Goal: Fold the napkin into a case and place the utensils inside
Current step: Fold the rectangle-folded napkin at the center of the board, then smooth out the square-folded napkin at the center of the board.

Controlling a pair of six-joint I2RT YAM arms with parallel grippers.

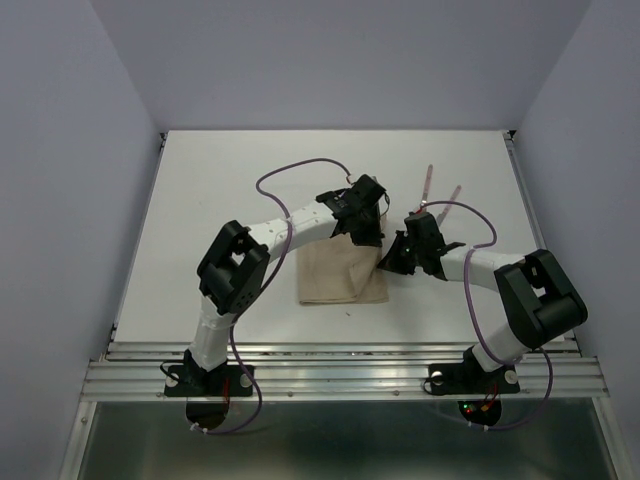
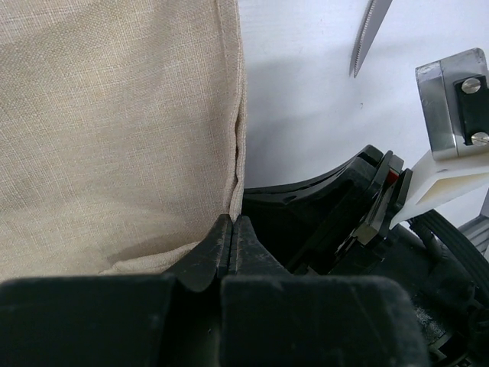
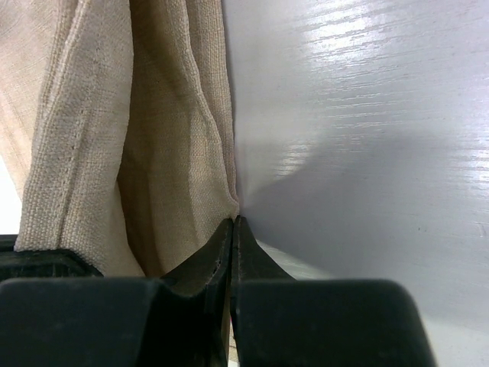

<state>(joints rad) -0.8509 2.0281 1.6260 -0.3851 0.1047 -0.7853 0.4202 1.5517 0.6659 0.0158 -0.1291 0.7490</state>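
Note:
The tan napkin (image 1: 335, 278) lies folded into a rectangle at mid-table. My left gripper (image 1: 371, 238) is at its far right corner. In the left wrist view its jaws (image 2: 231, 222) are shut, pinching the hemmed edge of the napkin (image 2: 114, 130). My right gripper (image 1: 386, 262) is at the right edge just below. Its jaws (image 3: 233, 221) are shut on a bunched fold of the napkin (image 3: 160, 153). Two pink-handled utensils (image 1: 428, 182) (image 1: 453, 197) lie to the far right, their metal ends partly hidden by the right wrist. A serrated knife blade (image 2: 369, 30) shows in the left wrist view.
The right arm's black wrist (image 2: 351, 214) sits close beside the left jaws. White table (image 1: 240, 180) stretches left of and behind the napkin. Grey walls enclose the table, and a metal rail (image 1: 340, 365) runs along its near edge.

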